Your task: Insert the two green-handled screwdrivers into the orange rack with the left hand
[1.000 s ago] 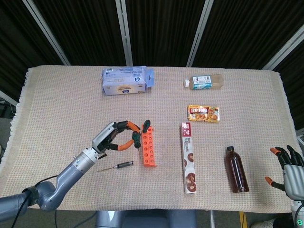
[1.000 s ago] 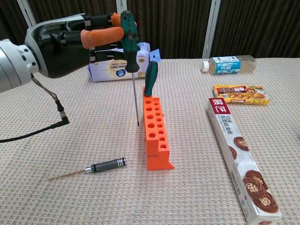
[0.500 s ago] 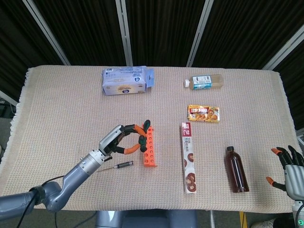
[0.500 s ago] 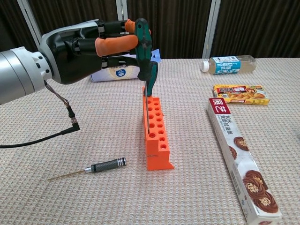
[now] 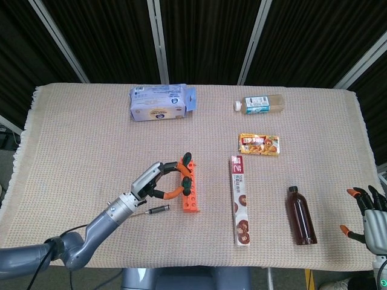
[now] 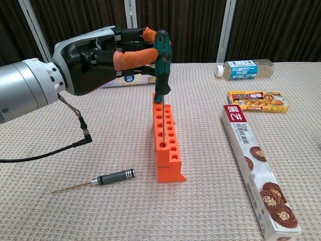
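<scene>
- The left hand [image 6: 108, 52], upper left of the chest view, pinches 1 green-handled screwdriver [image 6: 162, 55] upright, its tip at a near hole of the orange rack [image 6: 167, 145].
- Another green handle seems already seated at the rack's far end, largely hidden.
- Judged: 1 done, 1 left.
- The right hand [image 5: 370, 212], lower right of the head view, is spread, holding nothing.

Left hand [image 6: 108, 52] holds a green-handled screwdriver [image 6: 162, 55] upright — tip in the orange rack [image 6: 166, 138].

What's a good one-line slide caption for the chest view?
Left hand lowers a green-handled screwdriver toward a hole in the orange rack.
</scene>
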Controlling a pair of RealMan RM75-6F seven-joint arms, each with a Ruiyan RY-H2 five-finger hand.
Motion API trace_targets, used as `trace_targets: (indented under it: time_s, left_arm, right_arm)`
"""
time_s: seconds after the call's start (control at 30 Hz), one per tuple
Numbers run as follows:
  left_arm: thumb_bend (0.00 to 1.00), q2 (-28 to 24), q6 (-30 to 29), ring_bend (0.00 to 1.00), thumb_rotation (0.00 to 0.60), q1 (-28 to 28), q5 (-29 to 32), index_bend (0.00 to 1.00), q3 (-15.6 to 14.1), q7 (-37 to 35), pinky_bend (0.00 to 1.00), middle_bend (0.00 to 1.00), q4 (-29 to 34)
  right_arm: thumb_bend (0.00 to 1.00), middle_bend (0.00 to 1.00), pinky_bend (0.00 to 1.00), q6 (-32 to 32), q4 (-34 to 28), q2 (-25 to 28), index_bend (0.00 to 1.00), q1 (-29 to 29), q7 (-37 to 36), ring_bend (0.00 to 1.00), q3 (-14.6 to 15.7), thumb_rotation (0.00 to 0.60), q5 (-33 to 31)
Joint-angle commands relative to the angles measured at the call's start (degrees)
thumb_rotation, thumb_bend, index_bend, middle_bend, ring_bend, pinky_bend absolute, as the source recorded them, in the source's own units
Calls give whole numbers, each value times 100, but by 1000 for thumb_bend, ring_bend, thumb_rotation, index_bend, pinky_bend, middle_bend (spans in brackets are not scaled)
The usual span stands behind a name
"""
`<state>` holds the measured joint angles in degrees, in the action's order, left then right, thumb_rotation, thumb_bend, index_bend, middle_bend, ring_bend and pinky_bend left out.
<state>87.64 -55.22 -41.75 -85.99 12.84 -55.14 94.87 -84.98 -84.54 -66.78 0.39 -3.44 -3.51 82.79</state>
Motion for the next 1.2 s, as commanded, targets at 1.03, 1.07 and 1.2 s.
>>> trace_targets:
  time_s: [1.03,1.07,1.2]
  left_arm:
    - [500,471,-1182,249,600,57,-986,736,-770,-558,257,430,-1026]
    - [500,485,-1216,249,600,58,-1004,736,-787,-555,256,430,-1053]
    - [501,599,-1412,250,600,79,-1111,737,-860,-385,256,430,-1230]
  right_arm:
    - [0,150,125,128,-27,-15,199,70,31,18,-47,600,-63]
    - [0,150,125,129,-27,-16,199,71,32,18,-48,600,-64]
    - [0,150,125,136,-31,-15,199,75,41,18,-55,600,-78]
